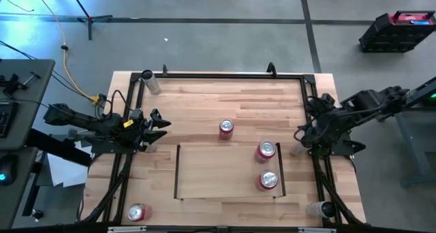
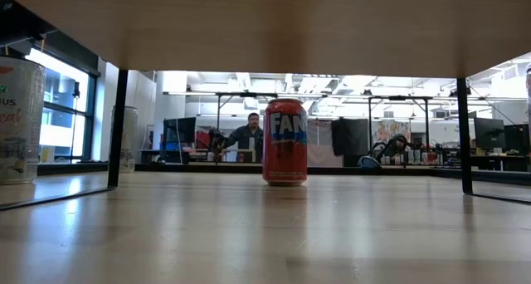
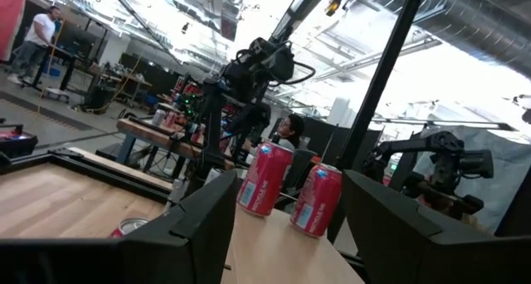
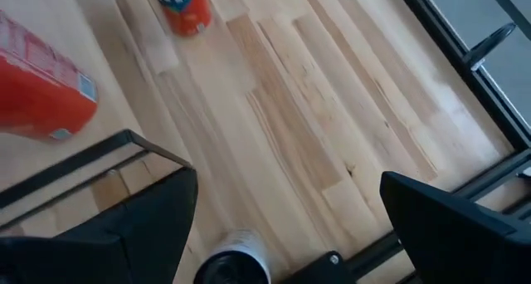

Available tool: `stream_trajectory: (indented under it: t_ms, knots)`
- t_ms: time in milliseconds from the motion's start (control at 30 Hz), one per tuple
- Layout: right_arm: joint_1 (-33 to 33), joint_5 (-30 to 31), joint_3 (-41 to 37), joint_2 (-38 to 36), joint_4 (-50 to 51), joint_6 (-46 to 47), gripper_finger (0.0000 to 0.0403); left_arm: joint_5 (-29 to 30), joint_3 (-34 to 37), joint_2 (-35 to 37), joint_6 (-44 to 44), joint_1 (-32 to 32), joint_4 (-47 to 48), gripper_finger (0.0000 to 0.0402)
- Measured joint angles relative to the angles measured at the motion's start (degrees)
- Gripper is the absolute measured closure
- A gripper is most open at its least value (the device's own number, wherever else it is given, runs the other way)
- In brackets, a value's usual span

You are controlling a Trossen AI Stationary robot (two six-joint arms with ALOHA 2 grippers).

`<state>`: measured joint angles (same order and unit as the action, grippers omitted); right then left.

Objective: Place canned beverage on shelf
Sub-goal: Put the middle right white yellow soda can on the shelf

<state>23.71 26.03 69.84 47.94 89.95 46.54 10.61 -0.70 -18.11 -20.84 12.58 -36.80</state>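
The shelf (image 1: 225,172), a pale-wood panel with dark rails on its short sides, stands near the table's front. Two red cans (image 1: 266,151) (image 1: 268,180) stand upright on its right end. Another red can (image 1: 225,129) stands on the tabletop just beyond the shelf and shows in the low view as a red can (image 2: 284,141). A further red can (image 1: 137,212) stands at the near left corner. My left gripper (image 1: 158,124) waits open at the table's left edge. My right gripper (image 1: 304,134) hangs open above the right edge, tipped down, with nothing between its fingers (image 4: 141,226).
A pale can (image 1: 151,82) is at the far left corner and a white can (image 1: 320,209) at the near right corner. A black tube frame (image 1: 225,75) runs round the tabletop. Mostly bare wood lies between the shelf and the far edge. A person shows in the room beyond.
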Motion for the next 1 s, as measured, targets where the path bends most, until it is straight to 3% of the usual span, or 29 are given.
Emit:
stream_trajectory:
  t_ms: [800,1000]
  knots:
    - [0.0,-0.6,-1.7,0.5,-0.1,4.3,0.0038,0.0,0.0,0.0,0.0,0.0,0.1,0.0193]
    - [0.0,-5.6,-4.3,0.4,0.0,8.6,0.0038,0.0,0.0,0.0,0.0,0.0,0.1,0.0193]
